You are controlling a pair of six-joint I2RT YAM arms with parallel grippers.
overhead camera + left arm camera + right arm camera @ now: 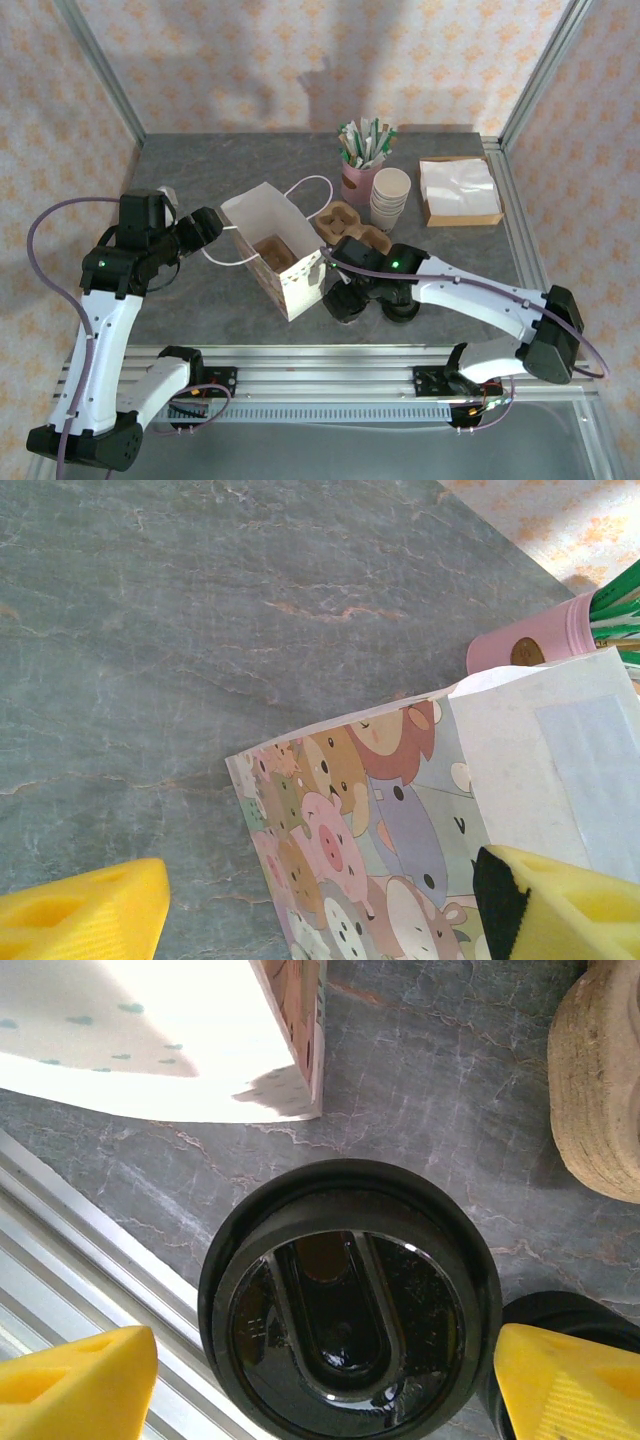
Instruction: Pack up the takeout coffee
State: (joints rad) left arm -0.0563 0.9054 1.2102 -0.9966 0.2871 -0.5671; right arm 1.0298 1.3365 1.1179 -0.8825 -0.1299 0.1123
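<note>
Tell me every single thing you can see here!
paper bag: 1, white with cartoon animals, table centre
takeout coffee: 1, black lid, right of bag
second black lid: 1, beside coffee
cup carrier: 1, brown, behind coffee
cream cups: 1 stack, behind carrier
pink cup: 1, back centre, holds green-white sticks
napkins: 1 pile, white, far right
table: 1, grey
left end effector: 1, yellow, open by bag
right end effector: 1, yellow, open around coffee

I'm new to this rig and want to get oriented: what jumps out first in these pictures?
The cartoon-animal paper bag standing open mid-table draws the eye first, with the left end effector open at its left edge. Just right of the bag, the right end effector hangs open over the takeout coffee, whose glossy black lid sits between the yellow fingers.
</note>
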